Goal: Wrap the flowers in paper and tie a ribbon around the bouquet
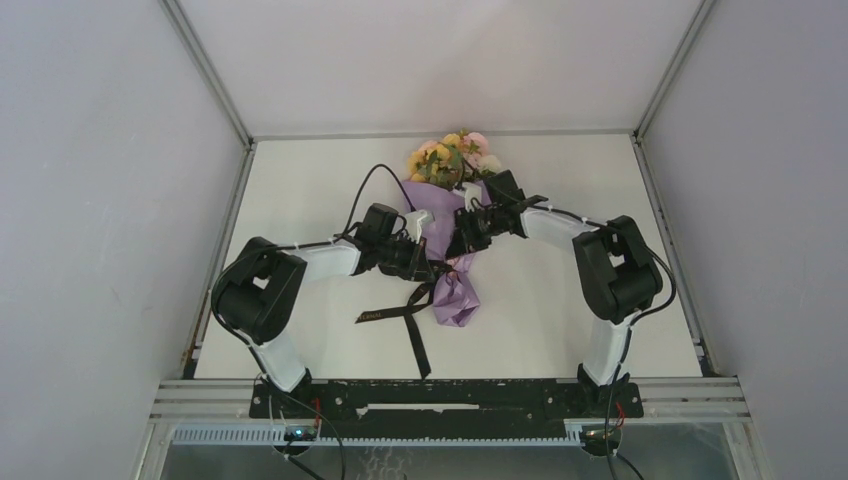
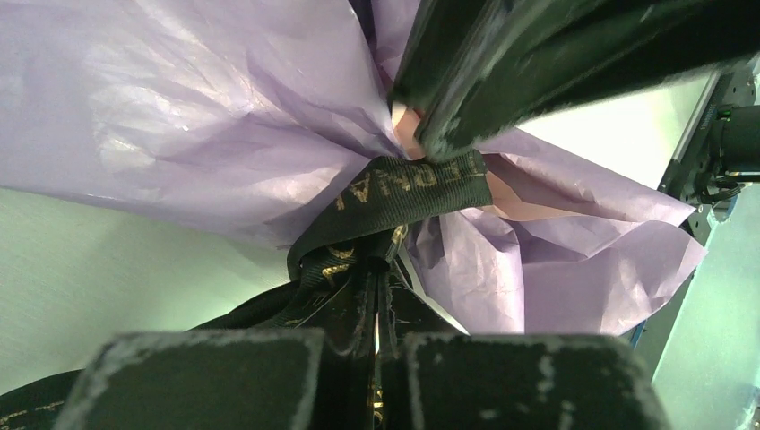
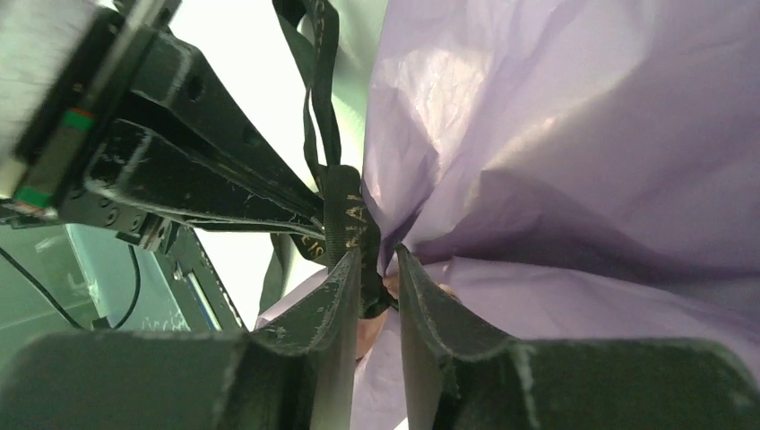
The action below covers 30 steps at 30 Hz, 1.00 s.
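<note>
The bouquet lies on the white table, its flowers pointing to the far side and the lilac paper cone toward me. A black ribbon with gold lettering circles the paper's pinched waist, and its loose ends trail over the table. My left gripper is shut on a ribbon strand just below the waist. Opposite it, my right gripper stands narrowly open at the same waist. The ribbon lies between its tips against one finger, and paper lies against the other. The stems are hidden.
Both arms meet over the middle of the table, the left gripper and right gripper nearly touching. Grey walls enclose the table on three sides. A metal rail runs along the near edge.
</note>
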### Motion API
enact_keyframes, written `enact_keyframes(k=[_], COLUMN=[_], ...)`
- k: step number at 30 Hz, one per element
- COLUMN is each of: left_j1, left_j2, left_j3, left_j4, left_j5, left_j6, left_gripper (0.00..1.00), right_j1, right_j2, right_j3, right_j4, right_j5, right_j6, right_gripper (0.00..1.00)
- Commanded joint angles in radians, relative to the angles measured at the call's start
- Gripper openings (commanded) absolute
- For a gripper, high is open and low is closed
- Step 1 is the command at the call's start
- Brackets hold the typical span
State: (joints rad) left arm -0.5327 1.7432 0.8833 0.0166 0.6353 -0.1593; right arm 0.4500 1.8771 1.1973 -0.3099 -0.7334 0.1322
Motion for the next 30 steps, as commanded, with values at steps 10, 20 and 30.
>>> enact_keyframes(k=[10,20,30], left_j1=[-0.005,-0.007,-0.007], left_j2=[0.007,0.004,0.01], left_j3=[0.057,0.052,0.052], left_j4=[0.022,0.022,0.022], left_j5=[0.012,0.015,0.012], left_j6=[0.003,0.01,0.01], left_gripper=[0.0,0.0,0.0], right_j1=[0.015,0.036,0.065], right_j2=[-0.021,0.034,0.112], right_j3=[0.06,0.121,0.163], right_j4=[-0.024,-0.063,-0.155], right_j5=[0.111,0.204,0.069], right_j6=[-0.038,-0.031,-0.113], right_gripper=[0.21,0.13,0.12])
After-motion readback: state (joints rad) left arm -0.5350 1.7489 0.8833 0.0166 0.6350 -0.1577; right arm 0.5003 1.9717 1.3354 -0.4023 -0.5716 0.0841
